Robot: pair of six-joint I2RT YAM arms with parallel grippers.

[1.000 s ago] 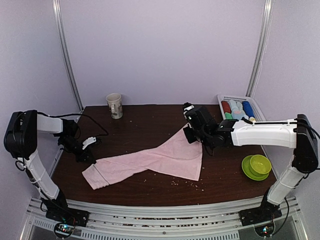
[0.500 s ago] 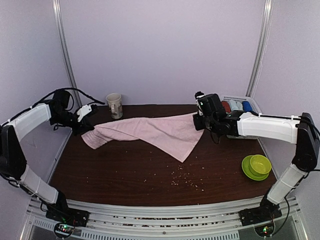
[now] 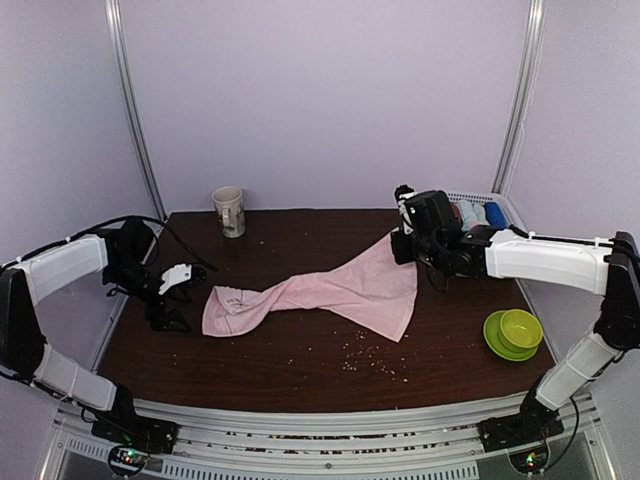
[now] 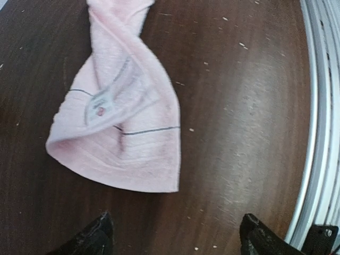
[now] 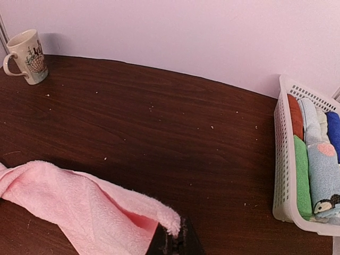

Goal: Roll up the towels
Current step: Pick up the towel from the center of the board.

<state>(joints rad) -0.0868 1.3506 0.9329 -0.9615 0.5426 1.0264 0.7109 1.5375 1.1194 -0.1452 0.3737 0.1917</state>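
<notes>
One pink towel [image 3: 320, 295] is in play, and the step in hand looks like laying it out flat before any rolling starts. It stretches across the table [image 3: 300, 370] as a twisted band. Its bunched, folded-over end lies in front of the mug [image 3: 229, 211], and its other end rises well to the right of the mug. There the right gripper [image 3: 403, 245] is clamped shut on a corner, holding it well off the wood. The left gripper [image 4: 175, 236] stands with its fingers spread wide and empty. It sits low over the table in front of the mug and a little to its left, just short of the towel's near end and not touching it.

Next, I judge, the left gripper must find a true corner in that folded end, take it and draw it away from the right gripper's corner, so the cloth opens into a flat rectangle. The twist in the middle has to come out first, or the roll would start crooked.

Half a second ago both grippers held the towel taut and raised, level with the mug at the back. Since then the left one has let go and dropped toward the front, and the freed end has fallen to the table.
</notes>
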